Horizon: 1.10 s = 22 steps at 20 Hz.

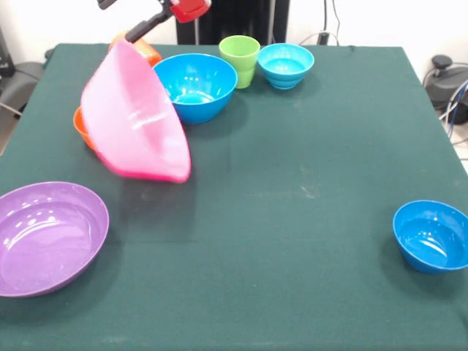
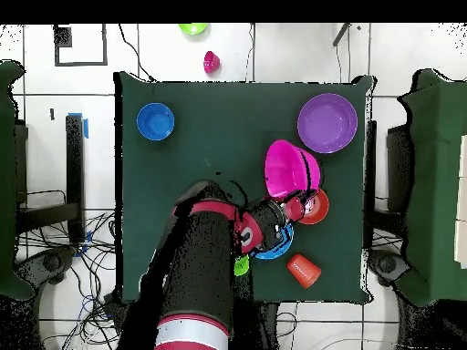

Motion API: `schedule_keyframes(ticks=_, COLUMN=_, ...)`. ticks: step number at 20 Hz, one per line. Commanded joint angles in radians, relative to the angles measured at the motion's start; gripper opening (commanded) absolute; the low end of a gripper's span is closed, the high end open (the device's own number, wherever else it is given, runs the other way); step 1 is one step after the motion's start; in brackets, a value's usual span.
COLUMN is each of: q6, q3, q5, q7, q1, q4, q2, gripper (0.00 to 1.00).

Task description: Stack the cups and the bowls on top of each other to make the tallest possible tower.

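Observation:
The huge pink bowl hangs tilted on its side above the table's left half, and my gripper is open at its upper rim. From overhead the pink bowl shows just past the gripper. A small orange bowl peeks out behind it on the left, and the orange cup lies behind its top. The medium blue bowl, lime green cup and cyan bowl stand in a row at the far edge. The purple bowl sits near left, the dark blue bowl near right.
In the overhead view the arm covers most of the blue bowl and all of the cyan bowl. Beside it are the orange cup and the orange bowl. A small pink thing and a green one lie on the floor.

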Motion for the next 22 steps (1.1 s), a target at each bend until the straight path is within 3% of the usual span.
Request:
schedule_keyframes(ticks=1, q6=-0.055, q3=0.024, q5=-0.034, q7=0.115, q1=-0.001, q4=-0.050, q2=0.028, gripper=1.00)
schedule_keyframes(ticks=22, q6=-0.078, q3=-0.005, q5=-0.028, q7=0.138, q1=0.019, q4=-0.065, q2=0.054, gripper=1.00)
